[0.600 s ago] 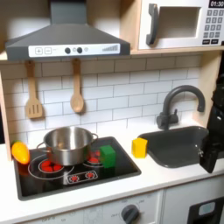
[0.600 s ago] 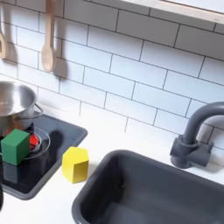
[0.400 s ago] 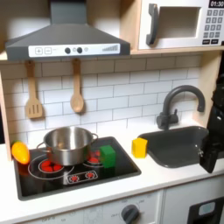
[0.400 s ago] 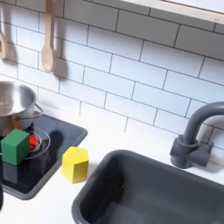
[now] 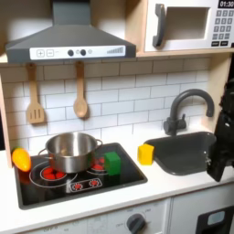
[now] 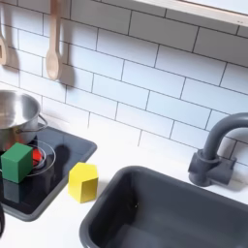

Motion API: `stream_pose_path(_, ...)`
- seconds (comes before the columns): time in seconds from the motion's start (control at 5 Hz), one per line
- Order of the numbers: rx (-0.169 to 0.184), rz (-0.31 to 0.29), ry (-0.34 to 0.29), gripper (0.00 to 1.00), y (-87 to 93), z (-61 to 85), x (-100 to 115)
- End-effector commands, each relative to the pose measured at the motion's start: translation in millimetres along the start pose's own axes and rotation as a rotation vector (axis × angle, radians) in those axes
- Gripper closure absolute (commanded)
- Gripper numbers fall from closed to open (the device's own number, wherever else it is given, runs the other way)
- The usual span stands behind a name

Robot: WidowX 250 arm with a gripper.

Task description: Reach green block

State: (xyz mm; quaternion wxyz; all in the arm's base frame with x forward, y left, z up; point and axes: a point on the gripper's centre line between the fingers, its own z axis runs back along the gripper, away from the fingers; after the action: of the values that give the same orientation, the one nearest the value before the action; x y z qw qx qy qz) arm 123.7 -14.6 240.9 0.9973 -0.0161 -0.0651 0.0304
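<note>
At the front of the white worktop (image 5: 137,187) a glossy black toy hob (image 5: 78,179) carries red printed burner rings. On the hob, in both exterior views, the green block (image 5: 112,163) (image 6: 16,162) stands as a small matte cube with crisp edges, just beside a polished steel pot (image 5: 71,151) whose rounded wall reflects the scene. In the first exterior view an orange-yellow toy (image 5: 20,159) sits at the hob's left edge. The yellow block (image 5: 145,153) (image 6: 83,182), smooth plastic with bevelled top corners, rests on the worktop between the hob and a dark grey moulded sink (image 5: 187,152) (image 6: 165,208).

At the first exterior view's right edge the arm's dark body (image 5: 222,142) hangs over the sink's right rim, upright, well apart from the green block. It is too dark and cropped to make out the fingers, so I cannot tell how far open they are or whether they hold anything.

Behind the sink rises a curved dark grey tap (image 5: 187,108) (image 6: 218,147). Glossy white tiles (image 6: 136,82) form the back wall, where a wooden slotted turner (image 5: 35,99) and a wooden spoon (image 5: 80,95) (image 6: 53,46) hang. Above sit a grey extractor hood (image 5: 69,37) and a toy microwave (image 5: 190,23)
</note>
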Motion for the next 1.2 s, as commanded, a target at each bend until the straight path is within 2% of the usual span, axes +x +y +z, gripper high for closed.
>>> stream_pose_path(0.0, 0.036, -0.002, 0.002, 0.00, 13.2, -5.9, 23)
stream_pose_path(0.4, 0.060, -0.027, -0.008, 0.00, 23.6, -8.6, 41)
stream_pose_path(1.0, 0.069, -0.023, -0.009, 0.00, 44.0, -18.8, 86)
